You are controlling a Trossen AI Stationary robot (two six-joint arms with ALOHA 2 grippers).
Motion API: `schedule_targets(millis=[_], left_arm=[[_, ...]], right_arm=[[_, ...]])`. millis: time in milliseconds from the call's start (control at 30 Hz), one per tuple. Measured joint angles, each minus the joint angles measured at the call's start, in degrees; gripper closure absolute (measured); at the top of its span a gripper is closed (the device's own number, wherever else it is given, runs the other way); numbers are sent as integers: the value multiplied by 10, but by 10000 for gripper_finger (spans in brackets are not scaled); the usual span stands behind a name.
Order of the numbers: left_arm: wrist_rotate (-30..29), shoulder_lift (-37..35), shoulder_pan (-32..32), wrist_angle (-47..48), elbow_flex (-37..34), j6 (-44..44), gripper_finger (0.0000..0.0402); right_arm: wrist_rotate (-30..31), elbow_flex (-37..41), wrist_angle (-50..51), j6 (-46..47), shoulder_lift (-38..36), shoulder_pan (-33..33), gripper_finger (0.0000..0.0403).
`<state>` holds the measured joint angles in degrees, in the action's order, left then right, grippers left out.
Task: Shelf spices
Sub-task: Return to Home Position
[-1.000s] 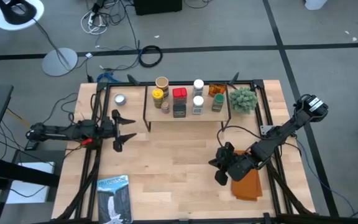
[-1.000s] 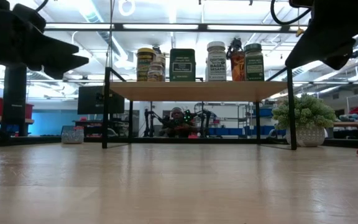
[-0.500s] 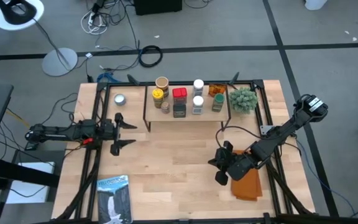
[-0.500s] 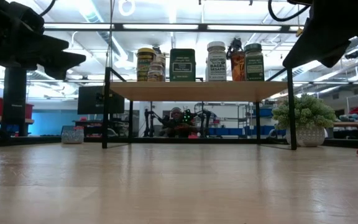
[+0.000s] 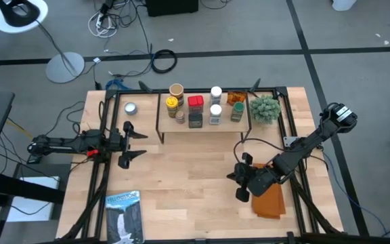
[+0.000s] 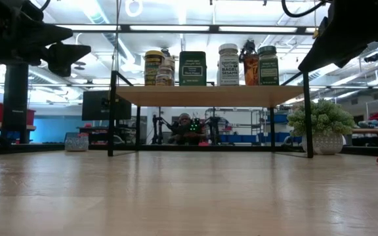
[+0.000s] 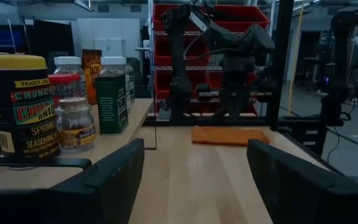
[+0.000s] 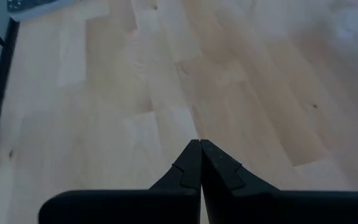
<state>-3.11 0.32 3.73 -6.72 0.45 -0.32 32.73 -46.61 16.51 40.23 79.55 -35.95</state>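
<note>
1. The table (image 5: pixel 188 183) shows bare wood across its middle, between the two arms.
2. The shelf (image 5: pixel 230 125) stands along the far edge, with the spices (image 5: pixel 195 103) clustered on top.
3. The left gripper (image 5: pixel 135 141), fingers spread and empty, hovers left of the shelf.
4. The right gripper (image 8: pixel 199 145), fingers pressed together on nothing, hangs by the orange cloth (image 5: pixel 271 203).

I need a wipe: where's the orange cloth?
High view: the orange cloth lies on the table's right side, just beside the right gripper.
</note>
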Motion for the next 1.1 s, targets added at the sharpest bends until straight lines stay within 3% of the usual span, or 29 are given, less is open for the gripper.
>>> schedule_targets(millis=[367,600,833,967,1100], left_arm=[[0,0,0,-2,0,0,110],[1,0,0,-2,0,0,110],[1,0,0,-2,0,0,110],[1,0,0,-2,0,0,110],[1,0,0,-2,0,0,110]], right_arm=[[-21,1,84,-13,0,1,401],[-56,102,4,-2,-26,-6,401],[-72,254,-143,7,-139,-18,401],[-94,306,-156,-30,-230,2,401],[-156,339,-156,-78,-312,56,401]])
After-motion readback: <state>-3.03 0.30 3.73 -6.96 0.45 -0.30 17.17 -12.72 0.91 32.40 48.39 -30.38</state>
